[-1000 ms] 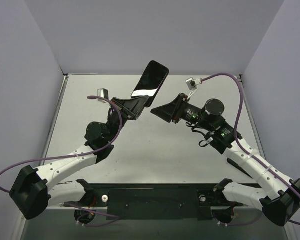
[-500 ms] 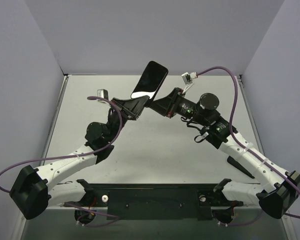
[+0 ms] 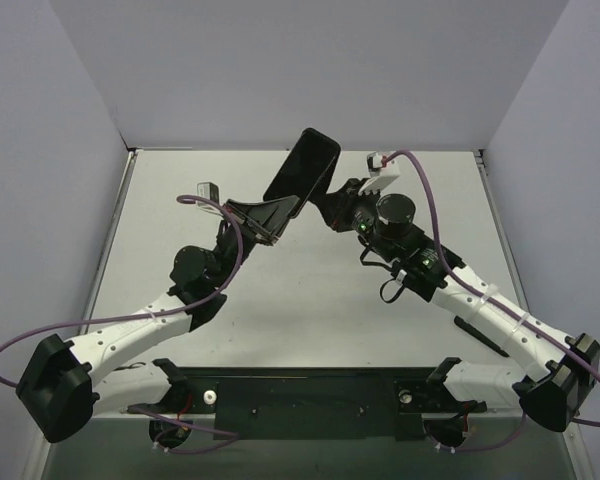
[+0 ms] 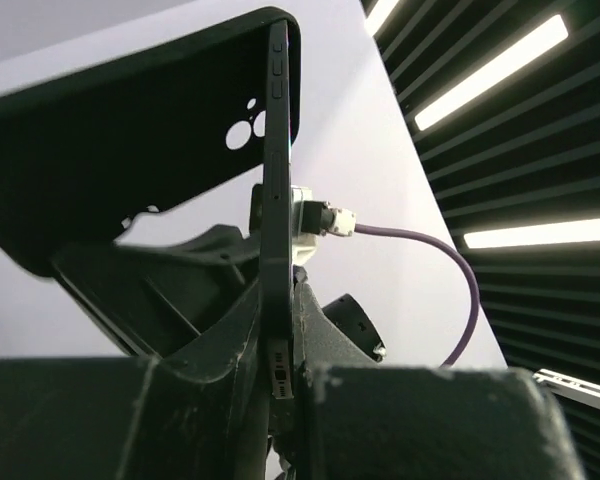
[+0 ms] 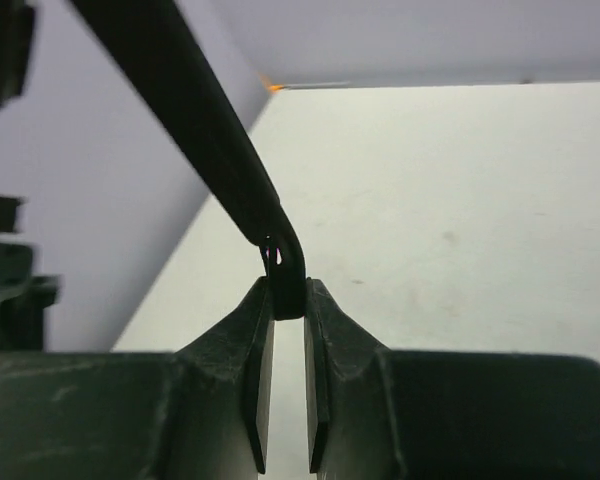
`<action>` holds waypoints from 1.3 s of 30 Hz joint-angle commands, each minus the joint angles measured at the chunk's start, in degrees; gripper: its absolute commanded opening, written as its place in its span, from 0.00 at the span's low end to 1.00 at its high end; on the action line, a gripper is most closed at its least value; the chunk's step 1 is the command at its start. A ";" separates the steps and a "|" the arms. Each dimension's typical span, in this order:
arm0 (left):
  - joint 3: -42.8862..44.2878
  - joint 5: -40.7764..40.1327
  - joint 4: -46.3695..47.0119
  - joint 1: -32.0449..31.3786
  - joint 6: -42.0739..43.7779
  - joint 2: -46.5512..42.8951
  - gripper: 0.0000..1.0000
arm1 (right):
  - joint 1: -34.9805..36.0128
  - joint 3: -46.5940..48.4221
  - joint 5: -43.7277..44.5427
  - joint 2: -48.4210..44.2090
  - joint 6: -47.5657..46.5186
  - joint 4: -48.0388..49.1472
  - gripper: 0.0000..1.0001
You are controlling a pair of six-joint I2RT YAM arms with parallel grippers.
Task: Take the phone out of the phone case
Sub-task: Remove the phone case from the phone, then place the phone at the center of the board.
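The phone, partly peeled out of its black case (image 3: pixel 302 168), is held up in the air over the back of the table, tilted. My left gripper (image 3: pixel 278 210) is shut on its lower end; the left wrist view shows the phone's edge (image 4: pixel 277 200) and port between the fingers (image 4: pixel 280 370), with the case's back and camera cutouts (image 4: pixel 110 140) to the left. My right gripper (image 3: pixel 326 196) pulls the case's edge away from the phone. In the right wrist view its fingertips (image 5: pixel 288 300) pinch the rounded rim of the case (image 5: pixel 200 130).
The grey table (image 3: pixel 310 300) lies below both arms, with pale walls on three sides. Purple cables loop off each wrist (image 3: pixel 425 215). The right arm's camera and cable (image 4: pixel 420 240) show just behind the phone. A dark strip (image 3: pixel 480 335) lies under the right forearm.
My right gripper has swung left from about a hand's width away and closed onto the case's edge. The phone has tilted slightly and its screen glare is gone. The left gripper stays put.
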 commanded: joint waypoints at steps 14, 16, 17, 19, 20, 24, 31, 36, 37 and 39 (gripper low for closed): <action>-1.67 0.43 -30.82 5.03 23.95 -18.39 0.00 | -21.82 -9.10 2.98 0.29 -3.41 -21.00 0.00; -2.37 1.48 -32.16 9.33 24.92 -16.91 0.00 | -21.82 -12.70 -1.94 -2.88 -1.74 -19.87 0.00; -2.72 3.31 -32.25 10.84 25.02 -15.94 0.00 | -21.65 -14.20 -4.83 -4.89 -1.30 -19.60 0.00; -3.16 7.27 -31.29 16.02 24.32 -12.87 0.00 | -21.04 -16.48 -7.04 -7.96 0.11 -19.33 0.00; -3.43 9.02 -29.37 19.43 23.71 -10.42 0.00 | -20.68 -17.10 -7.23 -9.64 0.03 -19.42 0.00; -9.31 7.21 -17.36 27.79 18.10 -5.05 0.00 | -19.80 -19.31 -8.46 -12.55 0.03 -20.65 0.00; -16.43 4.82 -2.93 35.89 12.37 7.53 0.00 | -19.01 -21.68 -12.50 -14.93 -0.24 -19.77 0.00; -15.31 3.32 6.40 41.52 12.01 20.50 0.00 | -18.75 -23.61 -13.47 -16.24 -0.42 -18.54 0.00; -14.69 3.76 8.86 42.83 8.88 23.07 0.00 | -18.66 -23.70 -13.64 -16.07 -0.07 -17.93 0.00; -13.28 4.21 16.82 43.89 4.92 30.01 0.00 | -18.66 -23.70 -14.61 -15.89 0.11 -17.49 0.00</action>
